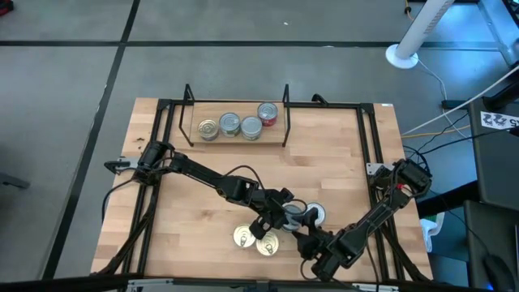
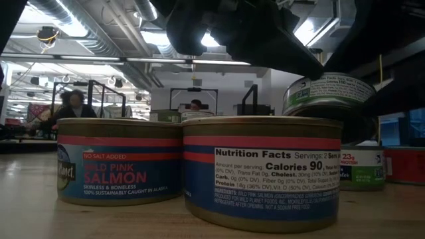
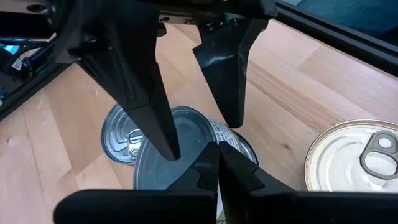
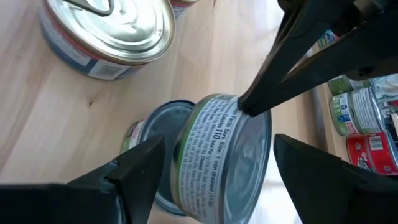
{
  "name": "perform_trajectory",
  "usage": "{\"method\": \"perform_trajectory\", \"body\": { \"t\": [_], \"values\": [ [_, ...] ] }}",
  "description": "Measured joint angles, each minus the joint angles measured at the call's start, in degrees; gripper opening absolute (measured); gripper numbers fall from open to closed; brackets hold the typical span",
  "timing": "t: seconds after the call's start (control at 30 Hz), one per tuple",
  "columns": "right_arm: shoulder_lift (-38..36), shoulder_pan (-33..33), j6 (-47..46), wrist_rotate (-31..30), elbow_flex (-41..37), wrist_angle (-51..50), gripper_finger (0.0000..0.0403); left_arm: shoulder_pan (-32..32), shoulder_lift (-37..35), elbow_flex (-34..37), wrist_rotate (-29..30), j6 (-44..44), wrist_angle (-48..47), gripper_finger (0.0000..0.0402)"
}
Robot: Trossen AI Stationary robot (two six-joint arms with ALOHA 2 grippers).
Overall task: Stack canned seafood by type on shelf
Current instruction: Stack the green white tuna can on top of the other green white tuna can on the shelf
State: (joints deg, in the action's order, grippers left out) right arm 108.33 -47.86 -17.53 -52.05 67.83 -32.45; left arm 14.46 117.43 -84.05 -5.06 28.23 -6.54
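- High view: the left gripper (image 1: pixel 280 212) and right gripper (image 1: pixel 306 235) meet over the near middle of the light-wood tabletop (image 1: pixel 340 154), well apart from the small wooden shelf with thin black uprights (image 1: pixel 237 134) at the far side.
- Right wrist view: a short round silver tin with a green-edged label of small print (image 4: pixel 224 158) sits tilted on its edge between the right gripper's (image 4: pixel 214 171) two dark fingers, which stand wide apart on either side of it without clearly pressing it.
- Left wrist view: the left gripper's (image 3: pixel 217 158) fingertips are together, their tips against the tilted tin's (image 3: pixel 171 165) rim.
- A second silver tin lies flat under the tilted one, and a silver pull-tab tin (image 4: pixel 165 134) stands beside them.
- Two gold-lidded salmon tins with blue and red labels (image 2: pixel 119 162) stand nearby on the table.
- Four tins (image 1: pixel 229 126) stand in a row on the shelf, one with a red side (image 1: pixel 268 115).
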Motion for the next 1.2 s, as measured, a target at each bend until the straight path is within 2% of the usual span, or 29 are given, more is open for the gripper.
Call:
{"method": "perform_trajectory", "body": {
  "t": [1.2],
  "values": [
    [1.4,1.1,0.0,-1.4,-0.1,0.7,0.0300,0.0,0.0,0.0,0.0,-1.4,0.0,0.0000]
  ]
}}
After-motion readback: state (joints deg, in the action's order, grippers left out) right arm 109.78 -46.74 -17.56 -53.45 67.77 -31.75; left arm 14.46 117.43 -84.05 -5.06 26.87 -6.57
